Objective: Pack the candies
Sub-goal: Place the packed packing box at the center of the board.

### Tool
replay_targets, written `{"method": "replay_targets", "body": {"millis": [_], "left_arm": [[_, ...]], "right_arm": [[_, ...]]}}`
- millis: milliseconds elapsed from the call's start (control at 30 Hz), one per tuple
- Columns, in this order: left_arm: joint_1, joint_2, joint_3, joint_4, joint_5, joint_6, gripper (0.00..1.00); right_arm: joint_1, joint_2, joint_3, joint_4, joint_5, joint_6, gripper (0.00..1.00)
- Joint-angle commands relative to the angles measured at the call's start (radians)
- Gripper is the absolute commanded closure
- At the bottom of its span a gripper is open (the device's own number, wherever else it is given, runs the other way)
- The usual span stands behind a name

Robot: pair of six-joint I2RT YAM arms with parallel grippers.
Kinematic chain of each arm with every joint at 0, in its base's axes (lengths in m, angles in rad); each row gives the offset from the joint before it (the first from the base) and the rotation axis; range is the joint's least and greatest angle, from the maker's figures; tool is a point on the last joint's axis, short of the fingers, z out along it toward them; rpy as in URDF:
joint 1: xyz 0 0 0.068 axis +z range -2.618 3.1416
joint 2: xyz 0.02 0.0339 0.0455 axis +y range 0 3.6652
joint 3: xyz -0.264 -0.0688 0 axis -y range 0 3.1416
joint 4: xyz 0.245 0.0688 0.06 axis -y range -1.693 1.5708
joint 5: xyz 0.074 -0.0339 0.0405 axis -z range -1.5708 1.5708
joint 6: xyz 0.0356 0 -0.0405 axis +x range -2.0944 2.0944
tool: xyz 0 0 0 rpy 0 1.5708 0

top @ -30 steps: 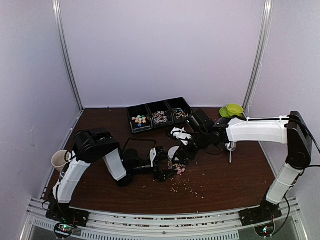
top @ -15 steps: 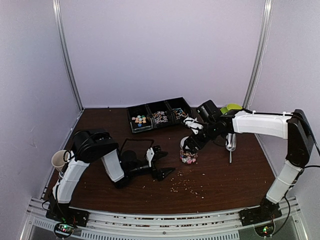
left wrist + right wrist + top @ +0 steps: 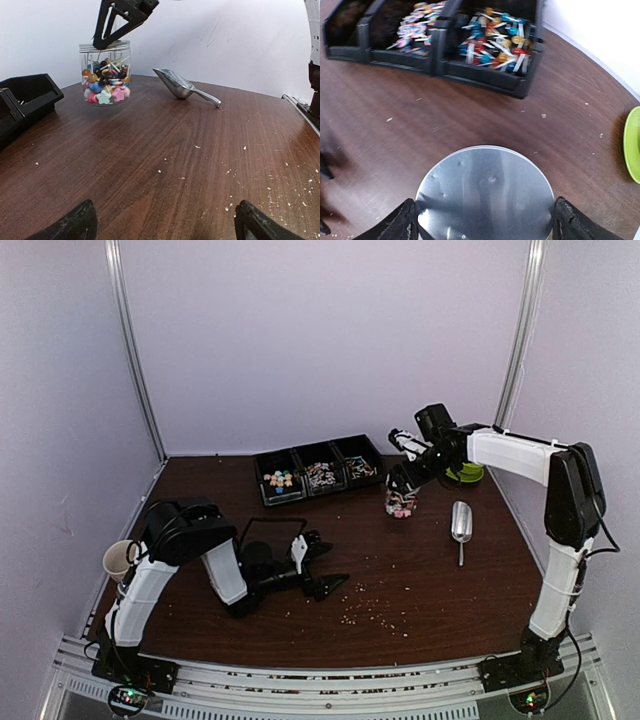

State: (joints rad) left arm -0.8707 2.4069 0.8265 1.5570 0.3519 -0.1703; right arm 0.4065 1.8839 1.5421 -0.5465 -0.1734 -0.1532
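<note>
- Clamped wide in the right hand (image 3: 402, 490): the silver lid (image 3: 485, 192) of a clear jar (image 3: 105, 75), with one finger at each side of the rim.
- Jaws of the left hand (image 3: 322, 568) spread fully apart, holding nothing and touching nothing, low over the counter (image 3: 150, 140).
- Inside the jar, filling it to roughly two thirds: candies (image 3: 106, 90), with pink and pale blue star-shaped pieces at the bottom and round orange, blue and dark sweets on thin white sticks above.
- Seen from the left wrist, jar upright with its base apparently on the counter, at upper left, just right of the black tray (image 3: 335, 444).
- More candies in the tray's three compartments: pastel chunks at left, small striped pieces in the middle, stick sweets at right.
- Right arm stretched far and leftward from its base, wrist bent down over the jar.
- Left arm folded low at near left, forearm along the counter, hand pointing right.
- Also on the counter: metal scoop (image 3: 175, 82) right of the jar, green dish (image 3: 465, 462) at far right, paper cup (image 3: 118, 560) at the left edge, and pale crumbs (image 3: 230, 172) strewn in the near middle.
</note>
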Motion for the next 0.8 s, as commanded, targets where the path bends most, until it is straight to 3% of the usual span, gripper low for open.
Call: {"method": "replay_targets", "body": {"millis": [0, 333, 767], "left_arm": [[-0.003, 0.068, -0.05, -0.02, -0.014, 0.013, 0.02], [-0.002, 0.062, -0.058, -0.027, -0.027, 0.007, 0.02], [-0.002, 0.061, -0.056, -0.031, -0.021, 0.0, 0.02]], "right_arm": [[-0.071, 0.054, 0.145, -0.026, 0.031, -0.006, 0.18], [-0.144, 0.192, 0.313, -0.064, 0.056, 0.014, 0.17], [-0.173, 0.273, 0.371, -0.064, 0.053, 0.025, 0.15]]}}
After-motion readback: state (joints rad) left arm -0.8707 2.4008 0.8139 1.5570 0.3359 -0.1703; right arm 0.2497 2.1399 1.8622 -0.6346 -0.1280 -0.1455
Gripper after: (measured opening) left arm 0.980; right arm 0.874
